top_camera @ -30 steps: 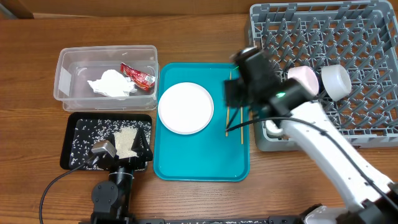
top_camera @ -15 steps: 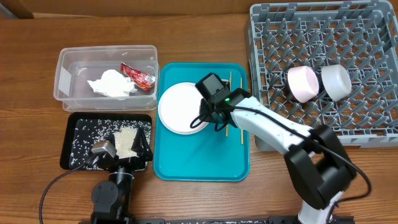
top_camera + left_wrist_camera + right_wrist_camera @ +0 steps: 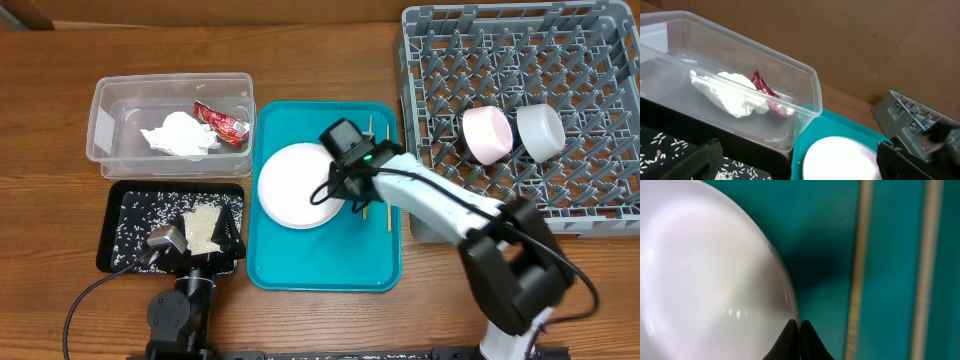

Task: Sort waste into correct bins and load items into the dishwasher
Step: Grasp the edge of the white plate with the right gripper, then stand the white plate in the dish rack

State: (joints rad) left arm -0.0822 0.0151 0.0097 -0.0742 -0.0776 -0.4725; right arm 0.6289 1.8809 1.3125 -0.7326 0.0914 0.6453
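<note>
Clear tub (image 3: 103, 128) holds napkin (image 3: 180, 135) and wrapper (image 3: 222, 123).

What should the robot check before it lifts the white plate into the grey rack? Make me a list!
1. Right gripper on plate rim: ok, tips pinch its right edge.
2. Chopsticks clear of the grip: ok, they lie beside the plate on the teal tray.
3. Free pegs in rack: ok, space left of the pink bowl.
4. Left gripper out of the way: ok, open over the black tray.
5. Grip firm enough to lift: cannot tell.
</note>
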